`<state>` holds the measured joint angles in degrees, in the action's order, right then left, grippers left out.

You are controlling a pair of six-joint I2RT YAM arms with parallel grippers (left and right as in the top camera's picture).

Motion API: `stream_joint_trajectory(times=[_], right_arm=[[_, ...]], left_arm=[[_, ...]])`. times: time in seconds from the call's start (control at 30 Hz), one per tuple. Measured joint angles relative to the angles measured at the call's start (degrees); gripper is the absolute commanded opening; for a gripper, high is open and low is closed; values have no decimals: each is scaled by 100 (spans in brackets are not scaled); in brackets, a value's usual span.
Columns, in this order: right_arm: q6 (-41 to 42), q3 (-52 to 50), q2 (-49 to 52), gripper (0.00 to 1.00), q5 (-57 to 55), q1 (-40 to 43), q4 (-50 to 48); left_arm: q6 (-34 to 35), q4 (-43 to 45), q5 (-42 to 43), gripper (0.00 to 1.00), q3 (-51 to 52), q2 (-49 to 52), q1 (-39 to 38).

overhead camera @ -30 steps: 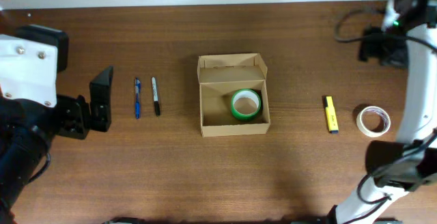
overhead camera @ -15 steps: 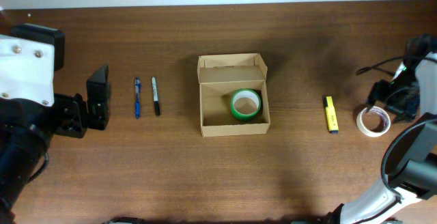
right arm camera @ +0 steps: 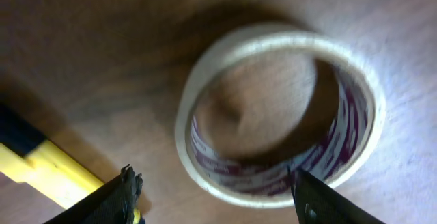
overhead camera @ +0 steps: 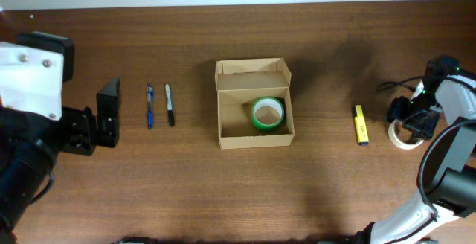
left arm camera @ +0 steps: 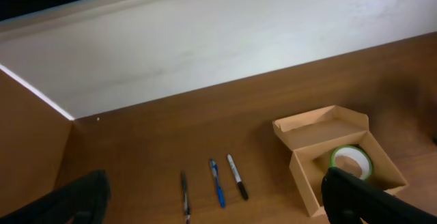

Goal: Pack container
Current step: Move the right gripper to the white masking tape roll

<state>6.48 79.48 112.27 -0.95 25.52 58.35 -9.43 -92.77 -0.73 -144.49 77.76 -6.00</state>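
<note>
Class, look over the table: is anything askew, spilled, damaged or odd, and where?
Nothing stands out. The container sits square, flap open, green tape roll flat inside; blue pen and black marker lie parallel at its left; highlighter and white tape roll lie at its right.

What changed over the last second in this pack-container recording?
The right gripper swung in from the far right corner of the table and is now open over the white tape roll, without gripping it. The left gripper barely shifted and is open. The container, the green tape roll inside it, the blue pen, the black pen and the yellow marker stayed put.
</note>
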Motion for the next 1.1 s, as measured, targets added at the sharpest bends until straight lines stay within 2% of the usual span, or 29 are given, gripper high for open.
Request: stream_joint_trajectory(times=[0.2, 0.77, 0.9, 1.0, 1.1], right_arm=[[-221, -2, 0, 64, 2, 0, -297], [-400, -328, 85, 62, 85, 0, -660], [-431, -350, 120, 52, 109, 0, -675], [-448, -350, 120, 36, 127, 0, -682], [-444, -350, 120, 28, 149, 0, -682]], left_arm=[[-2, -118, 0, 99, 0, 0, 0], [0, -267, 0, 99, 0, 2, 0], [-2, -267, 0, 99, 0, 0, 0], [0, -267, 0, 99, 0, 2, 0], [0, -267, 0, 99, 0, 2, 0]])
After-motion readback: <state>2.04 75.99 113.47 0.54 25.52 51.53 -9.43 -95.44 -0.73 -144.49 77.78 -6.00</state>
